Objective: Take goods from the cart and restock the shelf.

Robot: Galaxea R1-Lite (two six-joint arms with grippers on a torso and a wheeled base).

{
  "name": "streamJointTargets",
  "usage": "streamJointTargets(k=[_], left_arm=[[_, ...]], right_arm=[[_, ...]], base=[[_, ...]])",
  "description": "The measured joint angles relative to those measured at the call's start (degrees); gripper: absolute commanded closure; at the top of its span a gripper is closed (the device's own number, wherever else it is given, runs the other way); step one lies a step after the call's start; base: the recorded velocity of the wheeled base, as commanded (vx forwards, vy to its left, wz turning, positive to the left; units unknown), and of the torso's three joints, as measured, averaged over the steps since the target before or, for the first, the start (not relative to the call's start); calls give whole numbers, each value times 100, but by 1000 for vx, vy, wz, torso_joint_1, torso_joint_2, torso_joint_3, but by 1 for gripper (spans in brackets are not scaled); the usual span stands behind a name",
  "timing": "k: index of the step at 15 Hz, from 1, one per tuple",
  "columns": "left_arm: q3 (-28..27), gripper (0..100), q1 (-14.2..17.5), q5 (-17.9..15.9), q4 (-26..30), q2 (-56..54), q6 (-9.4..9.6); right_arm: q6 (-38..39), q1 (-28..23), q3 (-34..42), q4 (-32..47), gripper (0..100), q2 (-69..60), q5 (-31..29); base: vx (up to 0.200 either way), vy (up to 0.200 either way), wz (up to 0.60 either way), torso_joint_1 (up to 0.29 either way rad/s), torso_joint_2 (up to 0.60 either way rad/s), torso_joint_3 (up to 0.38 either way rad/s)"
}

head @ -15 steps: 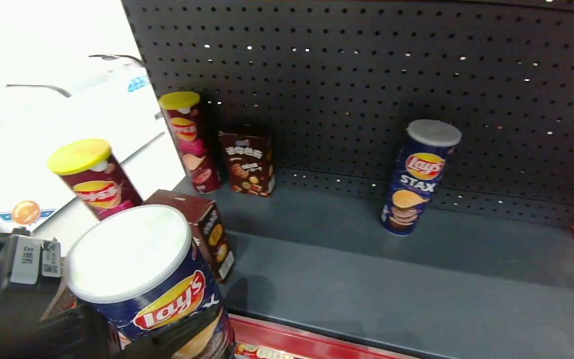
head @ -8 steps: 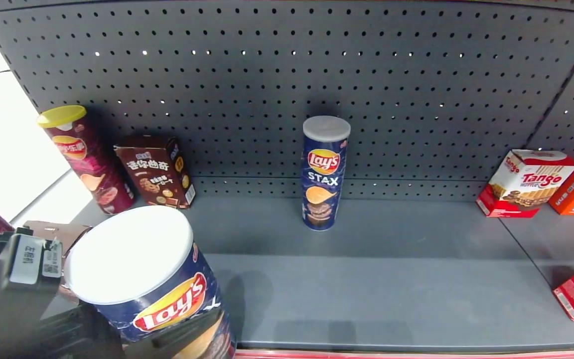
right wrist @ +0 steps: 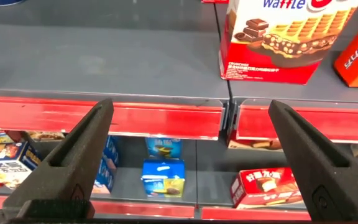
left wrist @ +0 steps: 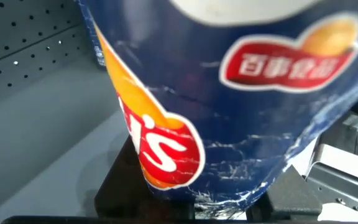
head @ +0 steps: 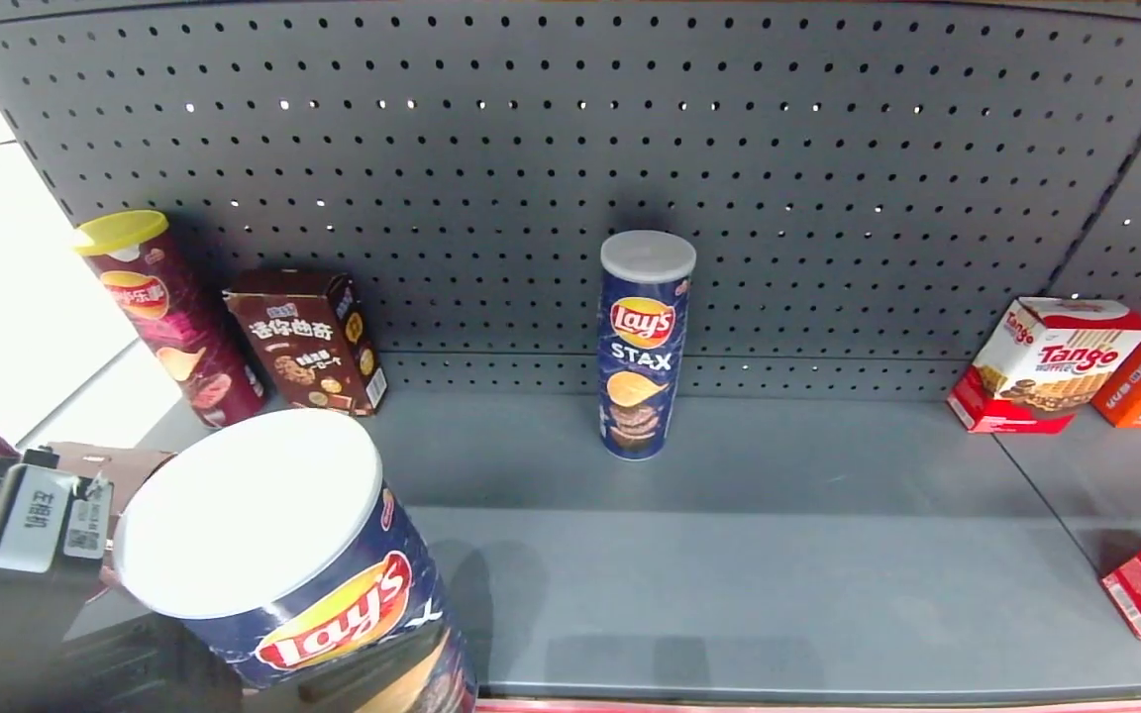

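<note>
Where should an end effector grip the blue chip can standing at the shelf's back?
Likely the mid-body of the blue chip can, from the open front of the shelf: it stands upright near the pegboard with free space either side.

blue can [head: 278,564] shifted slightly down, leftward

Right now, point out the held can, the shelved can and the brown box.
Held can [head: 249,510]: head view, white lid.
Shelved can [head: 638,366]: head view, front label.
Brown box [head: 308,342]: head view, front face.

Nearest navy can [head: 333,604] white-lidded; maroon can [head: 184,337] yellow-lidded; back panel [head: 570,149] grey, perforated.
</note>
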Motion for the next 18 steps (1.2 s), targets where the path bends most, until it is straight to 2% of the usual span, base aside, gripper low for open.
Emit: streamJointTargets(k=[3,6,10,15,18], left_arm=[[-52,100,-50,28,27,-11,84],[-201,100,-72,135,123,-11,101],[-357,100,13,223,150,30,29],[-315,100,94,200,148,37,9],[-250,100,99,222,152,33,11]], right_arm=[[-169,24,-116,21,0,50,77],[89,108,-1023,-79,0,795,230],[-68,495,-2417,-683,0,2840,540],[-180,2047,-3028,-1619,0,4738,734],[-279,2530,-3277,-1865,0,5604,670]], base=[[0,0,0,0,0,0],[0,0,0,0,0,0],[0,0,0,0,0,0],[0,0,0,0,0,0],[0,0,0,0,0,0]])
